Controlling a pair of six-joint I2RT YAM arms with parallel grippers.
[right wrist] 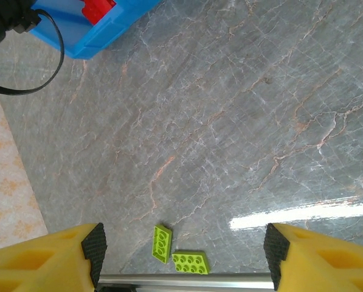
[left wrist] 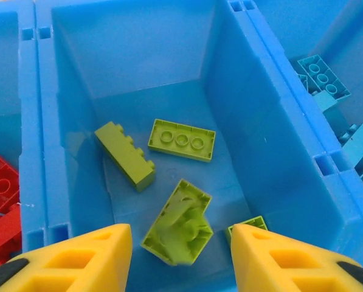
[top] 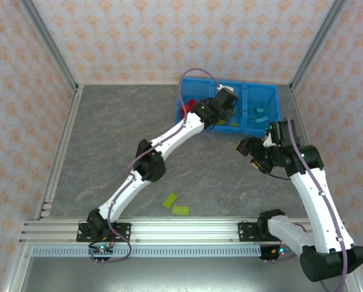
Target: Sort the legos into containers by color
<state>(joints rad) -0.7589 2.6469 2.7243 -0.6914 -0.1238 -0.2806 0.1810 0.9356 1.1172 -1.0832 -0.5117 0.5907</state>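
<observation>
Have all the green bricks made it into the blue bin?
No, two lime green bricks lie on the grey table, near the arms' bases and well outside the blue bin.

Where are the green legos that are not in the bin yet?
In the top view, two lime green legos lie side by side on the table, beside the middle of the front rail.

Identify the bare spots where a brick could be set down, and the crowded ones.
Free: the wide grey table left of the left arm, and the stretch between the blue bin and the two lime bricks by the front rail. Crowded: the bin's right compartment, piled with light blue bricks.
</observation>
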